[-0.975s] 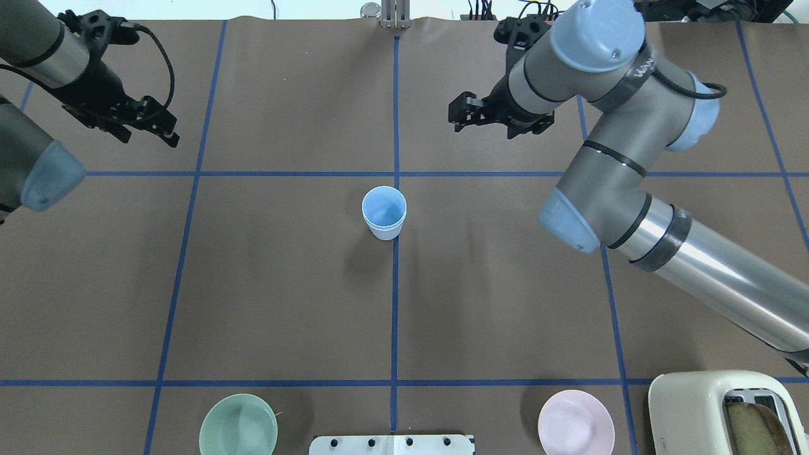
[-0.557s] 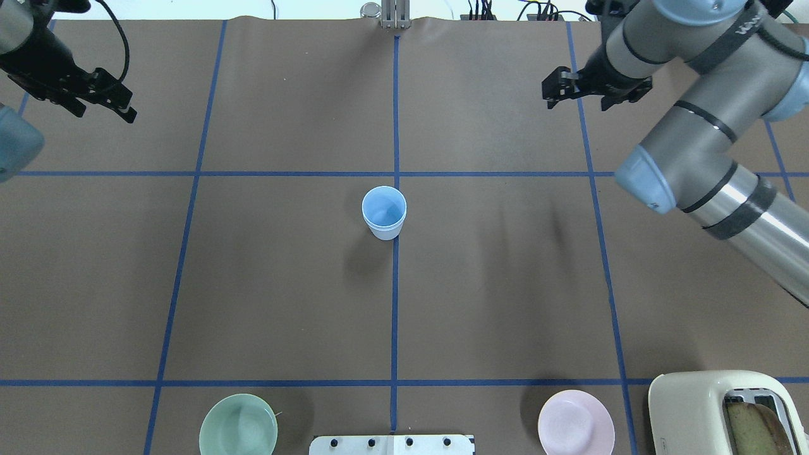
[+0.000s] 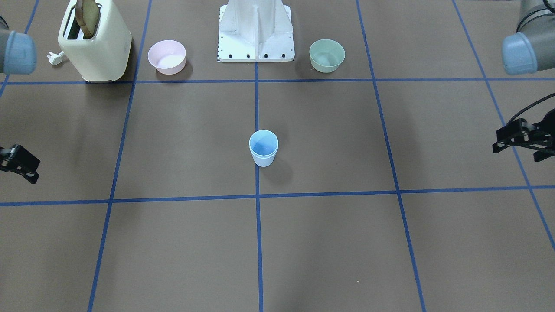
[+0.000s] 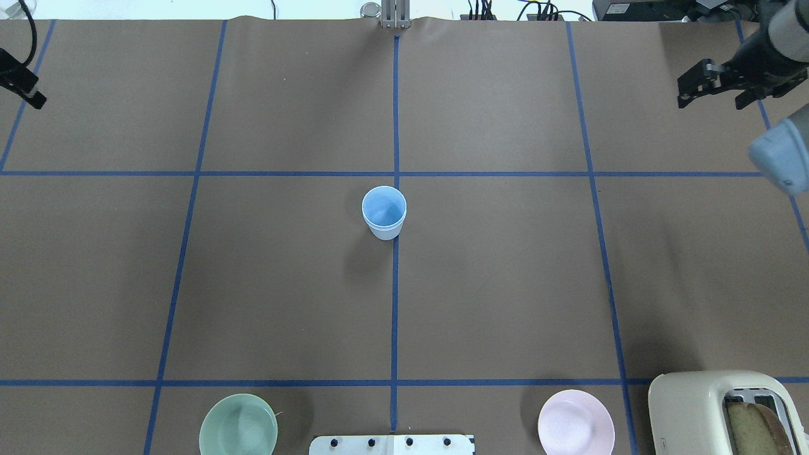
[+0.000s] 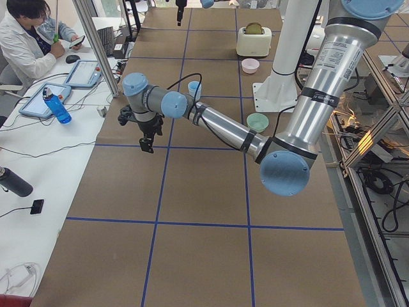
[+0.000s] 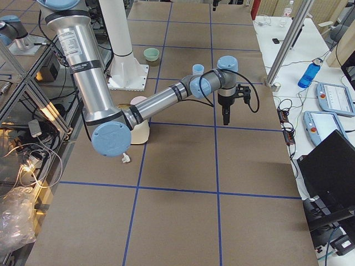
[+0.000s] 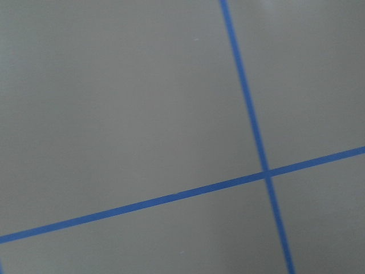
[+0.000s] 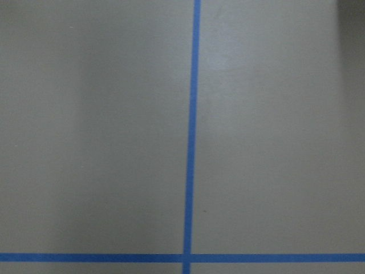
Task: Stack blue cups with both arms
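Observation:
A pale-blue cup (image 4: 383, 213) stands upright at the table's centre, on the middle blue line. A second rim line shows just inside its rim, so the two blue cups look nested. It also shows in the front view (image 3: 263, 149) and in the side views (image 5: 194, 89) (image 6: 198, 69). My left gripper (image 4: 25, 91) is at the far left edge of the top view, far from the cup, with fingers apart and empty in the front view (image 3: 518, 151). My right gripper (image 4: 709, 95) is at the far right, open and empty, and shows partly in the front view (image 3: 19, 164). Both wrist views show only bare mat.
Near the robot's base (image 3: 256, 30) stand a mint-green bowl (image 4: 238, 424), a pink bowl (image 4: 575, 422) and a cream toaster (image 4: 720, 411) holding toast. An operator (image 5: 25, 38) sits at a side desk beyond the table's far edge.
Both arms have swung outward from the middle toward the table's left and right edges. The blue cup has not moved.

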`<state>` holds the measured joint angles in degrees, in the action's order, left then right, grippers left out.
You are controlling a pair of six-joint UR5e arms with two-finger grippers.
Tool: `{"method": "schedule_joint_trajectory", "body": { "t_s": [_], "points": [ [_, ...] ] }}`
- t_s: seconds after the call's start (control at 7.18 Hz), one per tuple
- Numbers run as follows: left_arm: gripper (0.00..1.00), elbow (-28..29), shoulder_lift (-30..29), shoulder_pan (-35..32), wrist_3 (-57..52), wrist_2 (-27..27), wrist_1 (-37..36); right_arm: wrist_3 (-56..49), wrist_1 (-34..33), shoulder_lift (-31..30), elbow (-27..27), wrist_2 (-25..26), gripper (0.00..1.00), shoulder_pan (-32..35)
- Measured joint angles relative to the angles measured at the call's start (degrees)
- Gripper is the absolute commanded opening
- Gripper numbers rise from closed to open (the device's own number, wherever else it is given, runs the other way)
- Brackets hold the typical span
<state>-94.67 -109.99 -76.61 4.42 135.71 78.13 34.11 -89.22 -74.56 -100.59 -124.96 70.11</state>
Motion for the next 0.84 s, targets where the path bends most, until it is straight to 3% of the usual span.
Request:
{"method": "schedule_joint_trajectory", "body": {
  "t_s": [0.42, 0.84],
  "points": [
    [1.0, 4.69, 2.27, -5.66, -8.4, 0.47, -0.85, -20.36, -1.39, -8.93, 0.45, -3.24, 1.0, 9.53],
    [1.0, 4.69, 6.78, -7.38, -12.1, 0.22, -0.63, -22.36, -4.0, -14.47, 0.43, -3.47, 1.0, 14.05]
  ]
}}
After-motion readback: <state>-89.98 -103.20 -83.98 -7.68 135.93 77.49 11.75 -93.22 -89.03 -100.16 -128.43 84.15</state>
